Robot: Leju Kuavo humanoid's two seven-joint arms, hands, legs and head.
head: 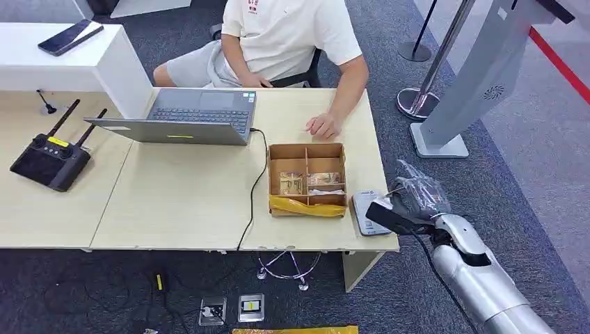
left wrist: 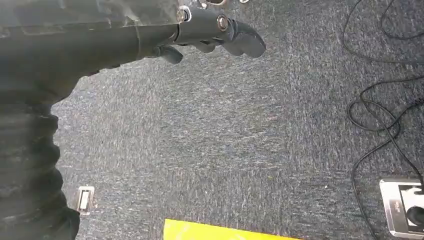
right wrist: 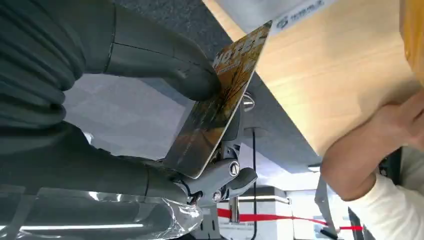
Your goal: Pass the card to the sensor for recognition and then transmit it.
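My right hand [head: 412, 200] is beside the desk's front right corner, wrapped in clear plastic. In the right wrist view its thumb and fingers pinch an orange printed card [right wrist: 215, 107], which stands tilted with its far corner close to the grey sensor [right wrist: 280, 12]. That sensor [head: 364, 212] lies flat on the desk corner, just left of the hand. A cardboard box [head: 307, 179] with compartments holds more cards. My left hand [left wrist: 215, 27] hangs over the carpet, fingers loose, holding nothing.
A person sits behind the desk with one hand [head: 323, 126] on it near the box. A laptop [head: 188, 115] with a trailing cable, a black controller [head: 49, 160] and a phone [head: 69, 36] lie further left. A grey kiosk [head: 480, 76] and stanchions [head: 415, 101] stand right.
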